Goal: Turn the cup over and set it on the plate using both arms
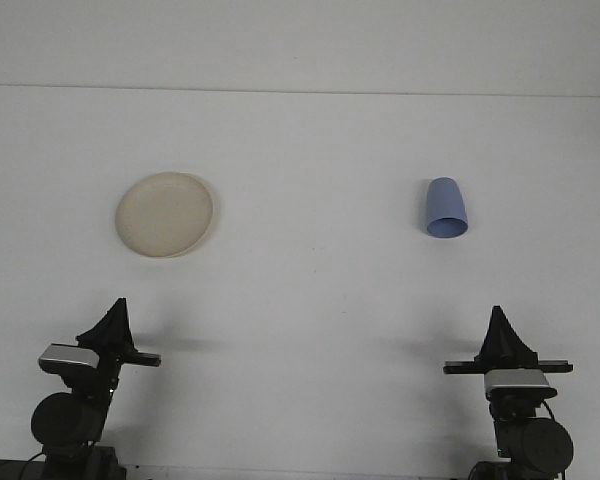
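We see a white table [310, 300] filling nearly the whole frame, with a paler wall band along the top edge. In the left half, a little above mid-height, a cream-coloured round plate [166, 214] lies flat on the table with nothing on it. In the right half, at about the same height, a blue cup [446, 208] rests on the table. It looks narrower at its far end and wider at the end nearer the bottom of the frame, but we cannot tell from this view whether it stands upside down or lies on its side. Plate and cup are well apart, with bare table between them.

At the lower left corner sits the left gripper [115, 318], a dark pointed shape above its grey camera housing. At the lower right corner sits the right gripper [501, 330], of the same form. Both are well apart from the plate and cup and hold nothing. Each shows as a single dark wedge, with its jaws shut.
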Robot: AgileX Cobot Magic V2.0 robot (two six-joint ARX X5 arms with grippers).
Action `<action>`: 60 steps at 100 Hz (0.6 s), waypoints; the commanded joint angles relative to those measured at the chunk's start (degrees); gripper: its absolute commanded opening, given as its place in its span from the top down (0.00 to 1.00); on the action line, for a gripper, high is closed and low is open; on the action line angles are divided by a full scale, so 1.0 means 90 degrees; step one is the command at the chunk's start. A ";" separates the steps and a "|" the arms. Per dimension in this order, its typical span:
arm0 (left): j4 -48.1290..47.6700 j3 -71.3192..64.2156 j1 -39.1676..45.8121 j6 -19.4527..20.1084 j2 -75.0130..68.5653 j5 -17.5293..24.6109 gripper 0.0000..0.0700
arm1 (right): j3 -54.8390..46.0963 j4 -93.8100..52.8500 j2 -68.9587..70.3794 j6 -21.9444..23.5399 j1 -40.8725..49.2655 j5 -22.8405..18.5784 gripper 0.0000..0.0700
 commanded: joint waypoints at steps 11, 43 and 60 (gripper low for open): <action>0.0063 -0.0107 0.0002 -0.0015 -0.0010 0.0012 0.98 | -0.0012 0.0083 -0.0005 -0.0070 -0.0002 -0.0007 1.00; 0.0063 -0.0107 0.0002 -0.0017 -0.0010 0.0012 0.98 | 0.0430 -0.0294 -0.0002 0.0277 0.0000 -0.0005 1.00; 0.0063 -0.0107 0.0002 -0.0017 -0.0010 0.0012 0.98 | 0.1277 -0.1285 0.0095 0.0459 0.0000 -0.0005 1.00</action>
